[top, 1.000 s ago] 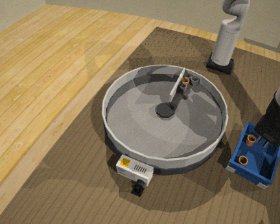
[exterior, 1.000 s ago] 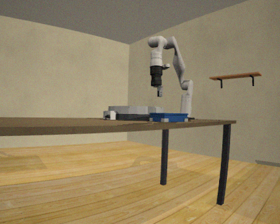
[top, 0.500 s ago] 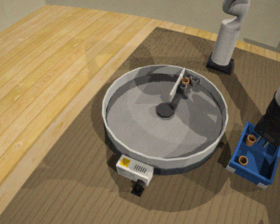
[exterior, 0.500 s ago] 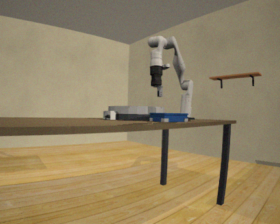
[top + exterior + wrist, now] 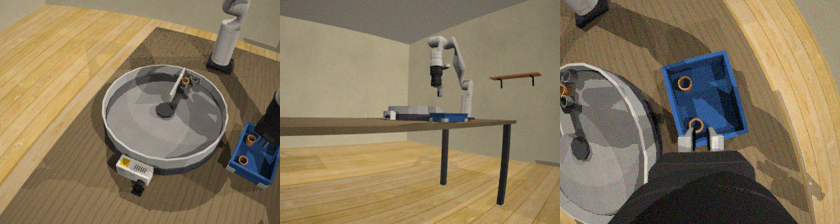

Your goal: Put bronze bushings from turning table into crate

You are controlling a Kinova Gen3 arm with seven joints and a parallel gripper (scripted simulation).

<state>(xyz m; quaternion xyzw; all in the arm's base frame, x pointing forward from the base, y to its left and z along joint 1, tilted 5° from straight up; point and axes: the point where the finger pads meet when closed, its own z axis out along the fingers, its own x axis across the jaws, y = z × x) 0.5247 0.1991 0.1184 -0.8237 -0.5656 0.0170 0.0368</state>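
Observation:
The grey turning table (image 5: 165, 113) holds one bronze bushing (image 5: 185, 79) and two steel bushings (image 5: 194, 79) (image 5: 183, 86), grouped by the white bar at its far side. The blue crate (image 5: 256, 158) stands right of the table, with two bronze bushings (image 5: 250, 140) (image 5: 243, 160) on its floor. Both also show in the wrist view (image 5: 684, 83) (image 5: 694, 123). My gripper (image 5: 439, 92) hangs high above the crate (image 5: 448, 116). In the wrist view its fingers stand a little apart with nothing between them.
A white bar (image 5: 177, 81) runs from the dark hub (image 5: 165, 110) to the table's rim. A white control box (image 5: 134, 167) sits at the table's front. The arm's base (image 5: 221, 63) stands behind the table. A wall shelf (image 5: 515, 76) is far off.

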